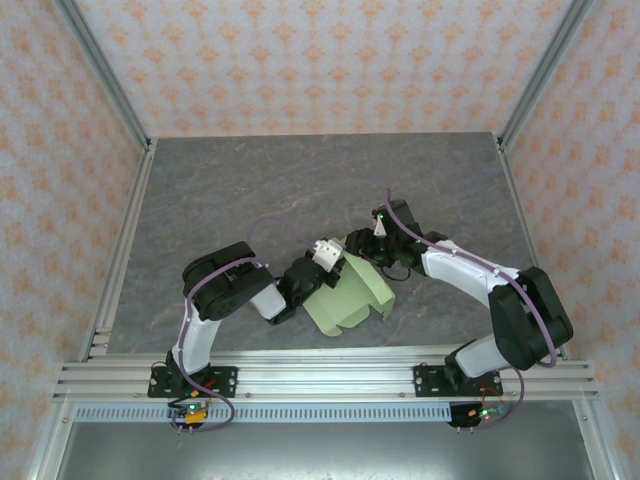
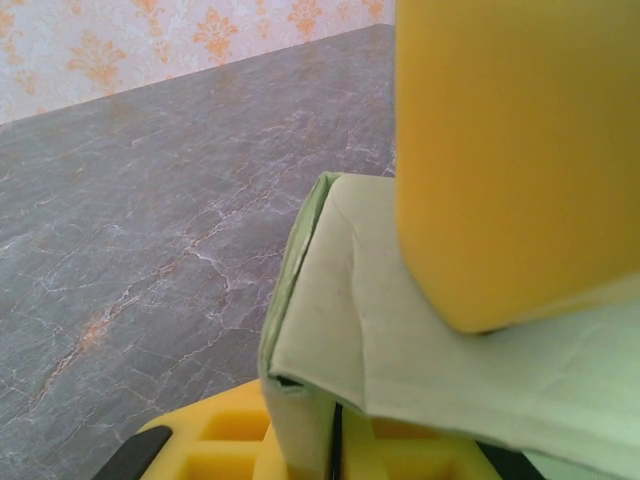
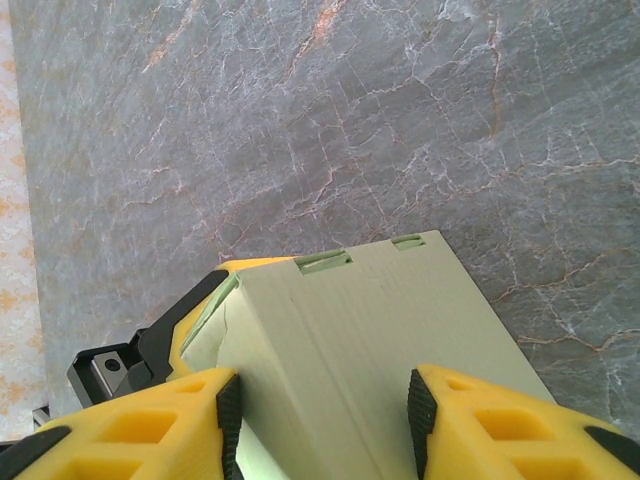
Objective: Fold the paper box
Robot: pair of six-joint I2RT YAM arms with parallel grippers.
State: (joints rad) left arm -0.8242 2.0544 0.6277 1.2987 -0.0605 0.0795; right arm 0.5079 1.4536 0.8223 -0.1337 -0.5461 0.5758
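one paper box point(image 1: 350, 300), pale yellow-green thin card, matte and faintly fibrous, part-folded into a flat hollow shape, between the two grippers. pinched by the left gripper point(image 2: 390, 385): both fingers, yellow with moulded square pockets, side by side, closed on the card's edge; a finger point(image 2: 500, 150) of the right gripper, a smooth rounded yellow block, over the top layer. folded corner just left of that block, crease crisp, a dark slit between the layers there; inside of the box hidden. right gripper point(image 3: 322, 400) spread about halfway, black pads point(image 3: 228, 415) on either side of a flat panel of the same box; cannot tell whether clamped on it or merely straddling it. beyond those fingertips, the panel's far edge with two small rectangular slots point(image 3: 325, 262), green card showing in each. off the far-left corner, a yellow fingertip and black body of the left gripper. under and ahead of all fingers, grey table point(image 1: 250, 190), stone-like, veined in white and rust. past it, pale wallpaper point(image 1: 300, 60) with orange motifs.
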